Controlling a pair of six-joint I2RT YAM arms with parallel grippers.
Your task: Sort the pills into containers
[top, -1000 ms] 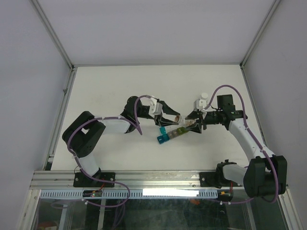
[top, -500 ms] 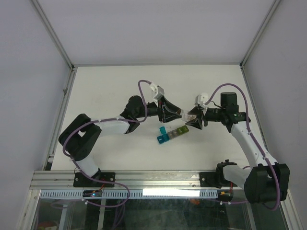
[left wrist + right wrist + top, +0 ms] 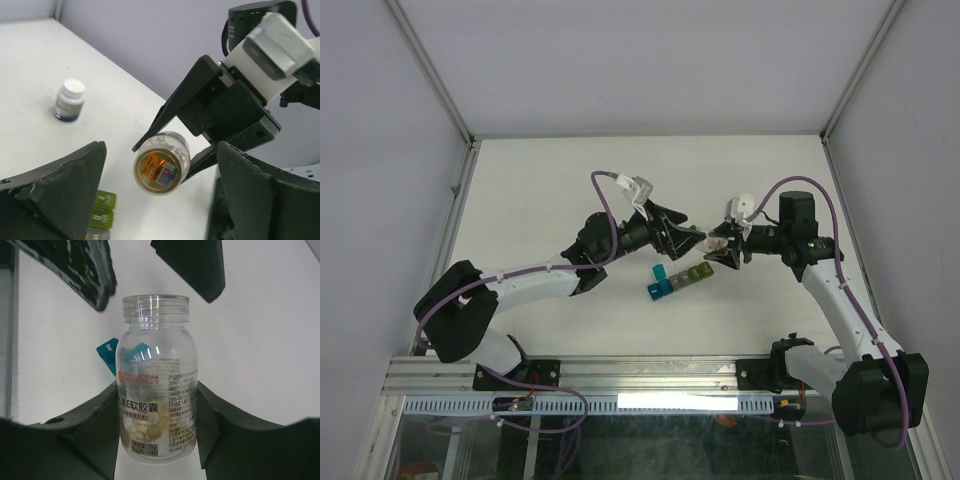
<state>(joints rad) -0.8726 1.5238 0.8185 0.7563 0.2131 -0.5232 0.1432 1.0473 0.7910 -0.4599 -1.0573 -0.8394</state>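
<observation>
The containers [image 3: 678, 280] are a short strip of coloured cube compartments on the table; its green end [image 3: 102, 210] and a raised teal lid [image 3: 107, 353] also show. My right gripper [image 3: 726, 250] [image 3: 157, 407] is shut on a clear bottle [image 3: 156, 375] with pale pills [image 3: 150, 427] at its base. The bottle's threaded neck points at my left gripper [image 3: 688, 238] [image 3: 161, 150]. That gripper is open, its fingers [image 3: 65, 185] either side of the bottle's end [image 3: 161, 162] and apart from it. A tan disc with an orange and blue sticker shows on that end.
A small white bottle with a white cap [image 3: 745, 205] [image 3: 70, 101] stands upright behind the right gripper. White walls with metal rails [image 3: 450, 215] close in the white table on three sides.
The left arm has turned at the bottle's mouth, and its gripper has gone from shut to open. The right gripper has lifted the bottle a little above the strip.
</observation>
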